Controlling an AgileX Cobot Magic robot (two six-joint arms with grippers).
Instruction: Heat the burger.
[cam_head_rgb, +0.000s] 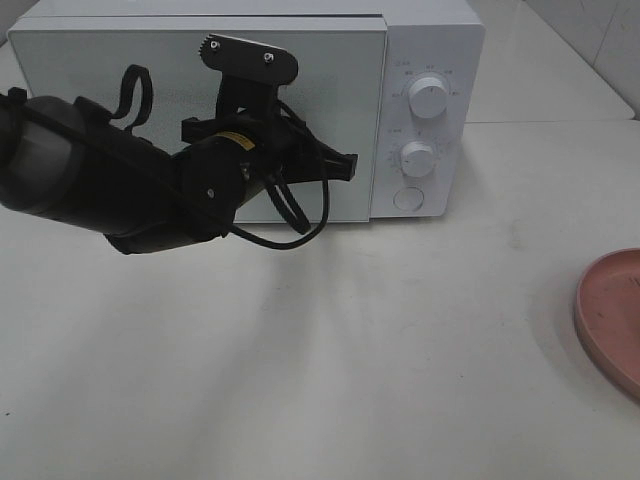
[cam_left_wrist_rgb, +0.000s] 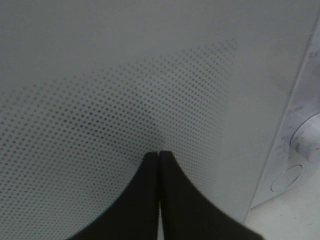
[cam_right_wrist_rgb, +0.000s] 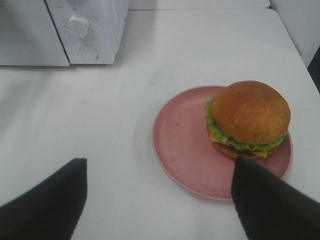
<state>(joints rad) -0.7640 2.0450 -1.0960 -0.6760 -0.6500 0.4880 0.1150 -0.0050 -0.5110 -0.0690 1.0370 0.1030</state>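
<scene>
Black and matte, the left arm's bulky housing fills the near left of the high view, its left pincer (cam_head_rgb: 335, 165) reaching to the front of the microwave door (cam_head_rgb: 120, 70); in the left wrist view the two dark fingers (cam_left_wrist_rgb: 172, 200) meet tip to tip with nothing between them, pressed close to the dotted mesh of the door window. Door panel: flat, pale, finely perforated with a screen pattern, and apparently fully shut against the white microwave (cam_head_rgb: 440, 40). To its right, the control panel carries two round ribbed knobs, upper knob (cam_head_rgb: 428, 98) and lower knob (cam_head_rgb: 417, 158), above a shallow round button (cam_head_rgb: 408, 198). Further right, on the smooth white counter (cam_head_rgb: 350, 380), lies a round pink plate (cam_right_wrist_rgb: 185, 150) of dull, lightly scuffed finish, well apart from the oven. On its far half sits the burger (cam_right_wrist_rgb: 248, 119): glossy domed bun, ruffled green lettuce, yellow cheese edge. Right pincer (cam_right_wrist_rgb: 160, 200): fingers spread wide, empty, hovering near the plate. Judged progress: early; opening the door, loading the burger, closing and setting the knobs all appear outstanding.
</scene>
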